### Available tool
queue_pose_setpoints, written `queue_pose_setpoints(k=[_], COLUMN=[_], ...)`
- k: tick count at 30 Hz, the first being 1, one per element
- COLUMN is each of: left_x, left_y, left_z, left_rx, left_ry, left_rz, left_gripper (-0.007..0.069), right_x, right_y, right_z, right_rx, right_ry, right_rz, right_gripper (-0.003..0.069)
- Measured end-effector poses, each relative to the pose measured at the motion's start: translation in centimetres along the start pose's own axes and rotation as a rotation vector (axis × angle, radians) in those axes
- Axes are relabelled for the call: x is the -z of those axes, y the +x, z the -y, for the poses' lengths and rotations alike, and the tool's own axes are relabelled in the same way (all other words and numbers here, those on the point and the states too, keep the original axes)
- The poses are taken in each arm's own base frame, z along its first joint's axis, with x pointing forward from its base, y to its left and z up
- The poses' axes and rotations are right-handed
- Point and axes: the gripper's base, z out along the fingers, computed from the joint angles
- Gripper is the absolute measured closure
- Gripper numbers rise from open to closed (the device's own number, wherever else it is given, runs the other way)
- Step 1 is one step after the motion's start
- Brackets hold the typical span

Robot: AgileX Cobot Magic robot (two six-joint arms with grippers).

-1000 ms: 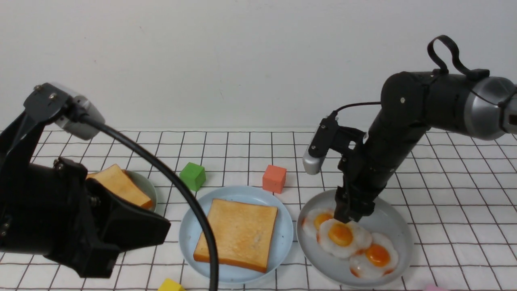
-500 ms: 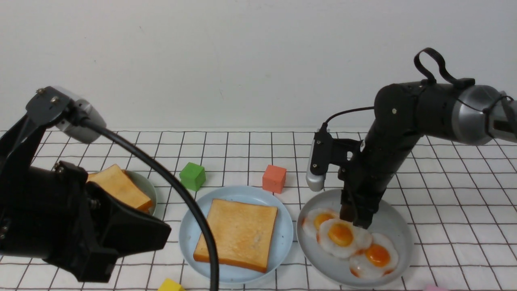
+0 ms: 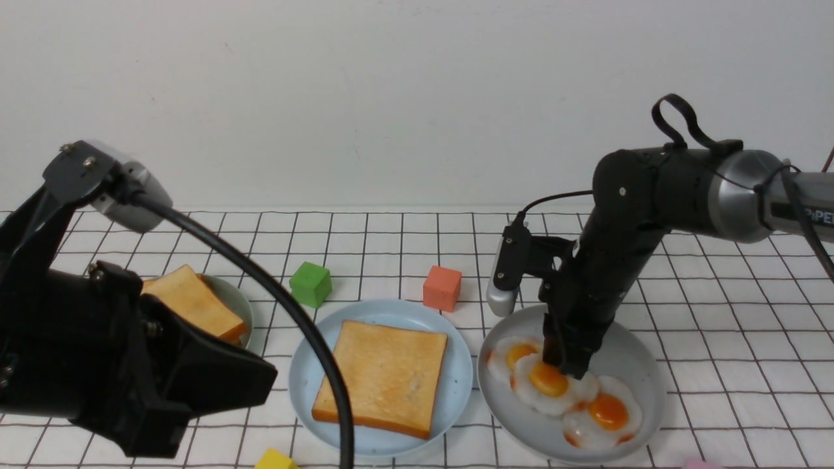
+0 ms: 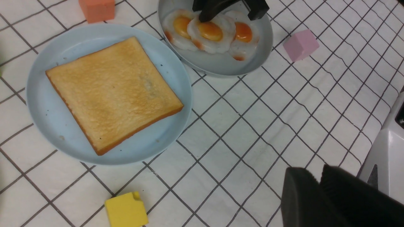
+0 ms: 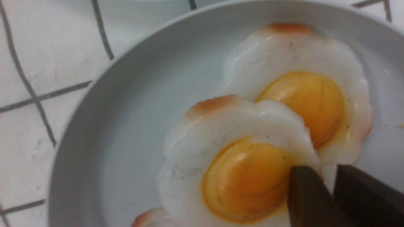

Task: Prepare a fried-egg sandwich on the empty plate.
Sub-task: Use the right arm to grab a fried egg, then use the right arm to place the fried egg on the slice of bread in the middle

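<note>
I judge that I am at the egg-picking step: one toast slice (image 3: 384, 378) lies on the light blue plate (image 3: 305, 371), with no egg or top slice on it. The sandwich is only at its base, left of the grey plate (image 3: 635, 357). My right fingers (image 5: 325, 176) are angled down at the middle fried egg (image 3: 554, 404), the gap between their tips narrow; I cannot tell whether they have pinched its edge. My left fingers (image 4: 315, 176) stand slightly parted, with nothing between them.

Next, I would secure only that egg, check the hold, lift it clear of its neighbours and lower it flat onto the toast. The eggs overlap, so a second one could drag along. The top slice would then come from the pale green plate (image 3: 236, 299) at the far left, where more toast (image 3: 195, 303) sits.

The toast is square and thick-edged, golden with a matte, mottled face and darker brown crust. The eggs look glossy and rubbery, with wavy white rims, rust-coloured patches and domed orange yolks; I expect them to bend and perhaps slip. The blue plate is round, shallow and matte, with tiny dark specks. Green (image 3: 311, 284) and orange (image 3: 442, 288) cubes sit beyond it on the grid-patterned cloth of the worktop (image 3: 736, 339).
</note>
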Motion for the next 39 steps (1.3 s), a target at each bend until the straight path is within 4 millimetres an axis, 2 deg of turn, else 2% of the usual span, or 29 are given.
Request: queue_pose_setpoints(k=[1, 3, 15, 26, 32, 34, 39], left_x=[0.0, 0.0, 0.0, 0.0, 0.0, 0.0, 0.0], left_y=[0.0, 0.0, 0.0, 0.0, 0.0, 0.0, -0.1], left_z=[0.0, 0.0, 0.0, 0.0, 0.0, 0.0, -0.1], left_rx=[0.0, -0.001, -0.001, -0.001, -0.001, -0.001, -0.001], left_ry=[0.0, -0.001, -0.001, -0.005, -0.005, -0.005, -0.013], left_rz=[0.0, -0.001, -0.001, 0.002, 0.003, 0.003, 0.011], left_gripper=[0.0515, 0.0512, 0.0502, 0.0494, 0.0487, 0.0486, 0.0483], right_x=[-0.1, -0.1, 0.7, 4.1, 5.7, 5.9, 4.9], right_y=[0.0, 0.0, 0.0, -1.4, -3.8, -5.4, -8.8], right_z=[0.0, 0.0, -0.1, -0.2, -0.3, -1.0, -2.8], right_rx=[-0.009, -0.017, -0.029, -0.065, -0.144, -0.135, -0.146], right_ry=[-0.004, -0.002, 0.012, 0.024, -0.013, 0.0, -0.007], right_rz=[-0.003, -0.004, 0.003, 0.109, 0.277, 0.319, 0.36], right_gripper=[0.0605, 0.0644, 0.0647, 0.0648, 0.0648, 0.0649, 0.0649])
